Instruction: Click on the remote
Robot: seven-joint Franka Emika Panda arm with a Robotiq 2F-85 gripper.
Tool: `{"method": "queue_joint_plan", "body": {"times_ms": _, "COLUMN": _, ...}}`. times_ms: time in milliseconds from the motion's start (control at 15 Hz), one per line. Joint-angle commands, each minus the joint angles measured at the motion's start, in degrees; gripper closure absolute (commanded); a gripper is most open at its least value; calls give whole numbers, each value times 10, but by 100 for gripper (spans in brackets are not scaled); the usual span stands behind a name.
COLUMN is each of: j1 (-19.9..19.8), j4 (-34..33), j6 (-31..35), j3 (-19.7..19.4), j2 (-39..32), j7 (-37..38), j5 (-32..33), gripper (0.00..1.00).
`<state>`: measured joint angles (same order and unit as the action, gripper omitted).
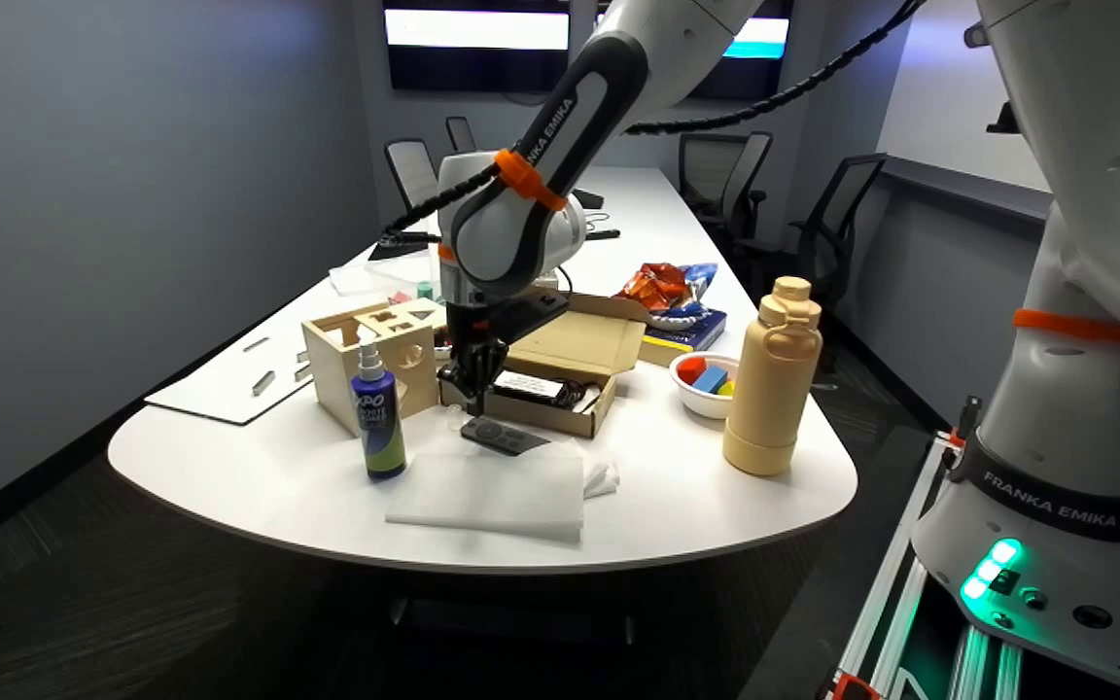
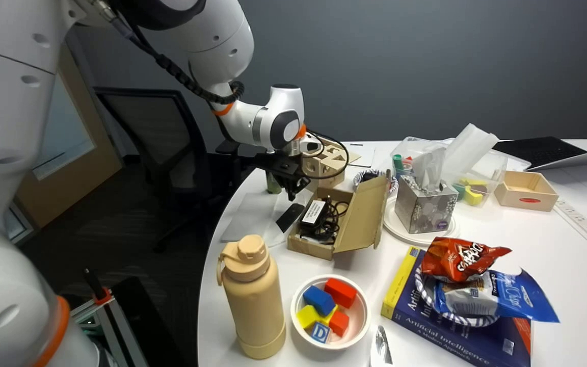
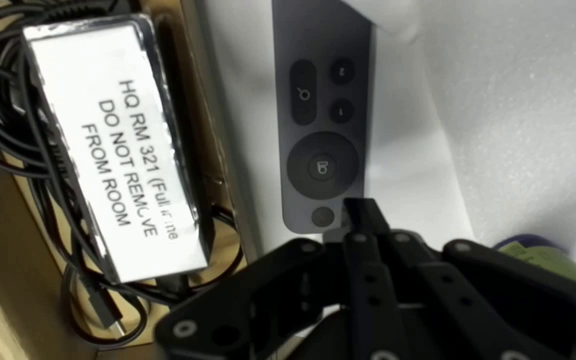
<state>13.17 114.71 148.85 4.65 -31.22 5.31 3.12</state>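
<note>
Target is the remote control [image 3: 324, 117], flat on the white counter [image 1: 278, 486], button side up, between the cardboard box [image 1: 545, 416] and the white wrapping sheet [image 1: 492, 491]. In wrist view the end effector [image 3: 363, 220] sits over its lower-right corner, 2 fingers brought together, no gap visible, nothing held. Handling, my guess: light, stiff plastic, smooth, so it may skate or tip if pushed near an edge, more so if wrapping lies under it. Should take a gentle tap fine. No grip needed for a click: press straight down on the round navigation pad [image 3: 322, 166] or the small button [image 3: 323, 217] below it; which is wanted isn't stated. If lifting, take the 2 long edges at mid-length, fingers low because it's thin, and mind the box wall just beside 1 of them. Hard to see: wrist view cuts off the far end, white wrapping covers part of the right edge up there, fingertips block a bit of the near corner. Can't tell if fingertips touch it, or if wrapping runs beneath. In an exterior view the remote control [image 2: 289, 217] is plain black, buttons unreadable. Part of the label on the power adapter [image 3: 118, 150] is washed out.
</note>
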Motion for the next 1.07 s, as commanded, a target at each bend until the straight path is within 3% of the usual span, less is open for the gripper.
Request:
{"method": "queue_joint_plan", "body": {"times_ms": 0, "j1": 0, "j4": -3, "j6": -60, "j3": 5, "j2": 40, "j7": 12, "j5": -4, "gripper": 100}}
{"method": "queue_joint_plan", "body": {"times_ms": 67, "j1": -2, "j4": -6, "j6": -77, "j3": 7, "j2": 48, "j7": 12, "j5": -5, "gripper": 100}}
{"method": "queue_joint_plan", "body": {"times_ms": 133, "j1": -4, "j4": -9, "j6": -94, "j3": 10, "j2": 57, "j7": 10, "j5": -8, "gripper": 74}}
{"method": "queue_joint_plan", "body": {"times_ms": 267, "j1": -5, "j4": -12, "j6": -119, "j3": 12, "j2": 74, "j7": 11, "j5": -9, "gripper": 67}}
{"method": "queue_joint_plan", "body": {"times_ms": 800, "j1": -11, "j4": -20, "j6": -169, "j3": 19, "j2": 118, "j7": 9, "j5": -16, "gripper": 6}}
{"method": "queue_joint_plan", "body": {"times_ms": 867, "j1": -11, "j4": -19, "j6": -171, "j3": 19, "j2": 120, "j7": 11, "j5": -17, "gripper": 1}}
{"method": "queue_joint_plan", "body": {"times_ms": 1000, "j1": -12, "j4": -16, "j6": -164, "j3": 17, "j2": 125, "j7": 16, "j5": -16, "gripper": 0}}
